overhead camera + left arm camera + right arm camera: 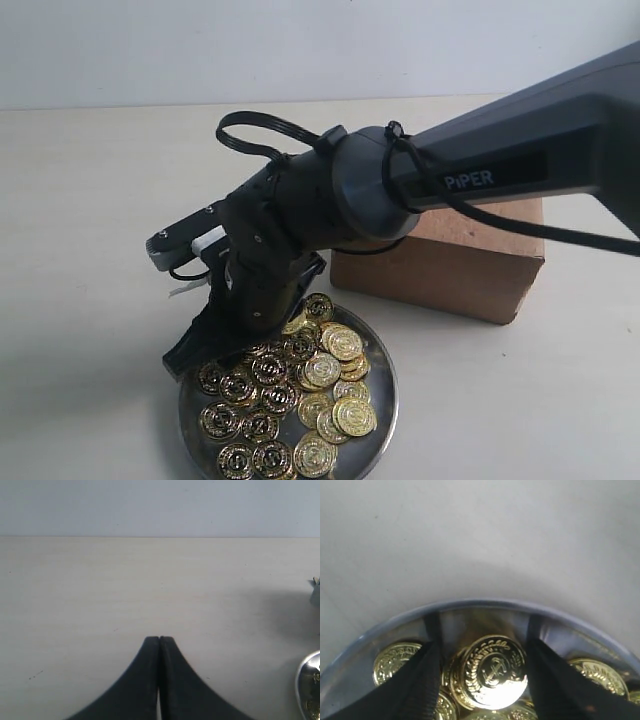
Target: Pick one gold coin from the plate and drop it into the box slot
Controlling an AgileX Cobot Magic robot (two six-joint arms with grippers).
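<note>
**One slick coin, straddled**

Jaws of the right hand (481, 646) stand apart around a gold coin (490, 672) in the plate (470, 603), well short of the table's (100, 580) far edge. Probably light, stiff, slippery: pinch opposite rims. The left hand (159, 641) is closed, empty.

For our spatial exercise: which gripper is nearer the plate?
Right. The right gripper is open over the plate, straddling a coin; the left gripper is shut, off beside it.

The plate (388, 388) is polished, mirror-bright metal. The coins (345, 342) are glossy gold with embossed relief. The box (450, 262) is matt brown cardboard, slightly rough. The table (90, 200) is smooth, pale and matt. On the right gripper (484, 650) the jaws are matt black, finely textured.
</note>
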